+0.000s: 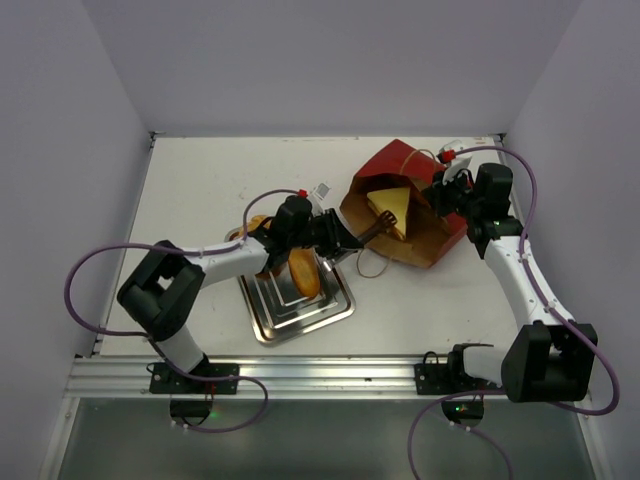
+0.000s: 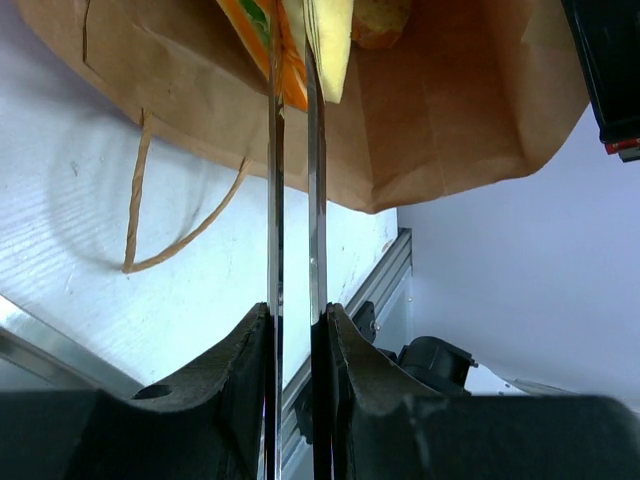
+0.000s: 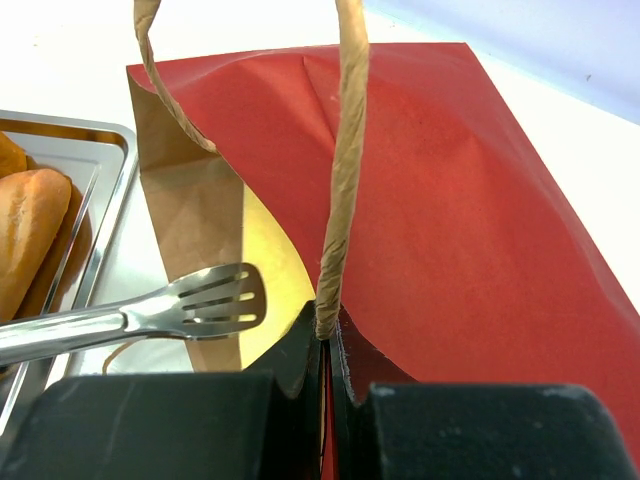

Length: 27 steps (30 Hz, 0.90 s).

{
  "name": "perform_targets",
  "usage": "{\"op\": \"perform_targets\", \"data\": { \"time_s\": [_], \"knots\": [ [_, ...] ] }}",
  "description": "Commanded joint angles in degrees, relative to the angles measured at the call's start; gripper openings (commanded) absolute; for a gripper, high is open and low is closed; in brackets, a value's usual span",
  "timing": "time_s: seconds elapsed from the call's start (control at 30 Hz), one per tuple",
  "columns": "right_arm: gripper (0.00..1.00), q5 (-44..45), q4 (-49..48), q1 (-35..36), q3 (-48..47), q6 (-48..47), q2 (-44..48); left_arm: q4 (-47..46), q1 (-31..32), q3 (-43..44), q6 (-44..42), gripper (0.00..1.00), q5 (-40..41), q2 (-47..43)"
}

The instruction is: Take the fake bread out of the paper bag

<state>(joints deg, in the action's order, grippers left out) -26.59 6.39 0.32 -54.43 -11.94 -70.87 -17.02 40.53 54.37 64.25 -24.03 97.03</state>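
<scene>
Fingers (image 2: 245, 350) of left gripper (image 2: 295, 335) squeezed metal tongs (image 2: 276, 200), blades nearly together. Tong tips reached into mouth of paper bag (image 2: 450, 110), right at yellow wedge (image 2: 335, 40); whether tips pinched it, could not tell. Right gripper (image 3: 325, 345) pressed tight on string handle (image 3: 345, 170) at bag rim. Bag lay on side on table (image 1: 200, 180), wedge inside opening. Golden loaf (image 3: 30, 240) lay in tray (image 3: 110, 150), near bag mouth.

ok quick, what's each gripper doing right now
left gripper: closed on the tongs
right gripper: closed on the string handle of the paper bag
</scene>
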Motion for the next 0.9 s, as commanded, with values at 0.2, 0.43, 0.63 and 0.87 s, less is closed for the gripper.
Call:
{"op": "perform_targets", "data": {
  "time_s": [0.2, 0.43, 0.63, 0.87],
  "knots": [
    [0.0, -1.27, -0.07, -0.05, -0.67, 0.78, 0.91, 1.11, -0.19, -3.13, -4.31, 0.0, -1.37, -7.29],
    [0.0, -1.27, -0.24, -0.05, -0.58, 0.78, 0.82, 5.15, -0.19, -4.45, -6.59, 0.0, -1.89, -12.47],
    [0.0, -1.18, -0.24, -0.05, -0.58, 0.78, 0.91, 9.1, -0.19, -5.24, -8.26, 0.0, -3.56, -16.86],
    [0.0, -1.1, -0.33, -0.05, -0.5, 0.78, 1.09, 16.48, -0.19, -7.52, -10.55, 0.0, -5.49, -23.37]
  ]
}}
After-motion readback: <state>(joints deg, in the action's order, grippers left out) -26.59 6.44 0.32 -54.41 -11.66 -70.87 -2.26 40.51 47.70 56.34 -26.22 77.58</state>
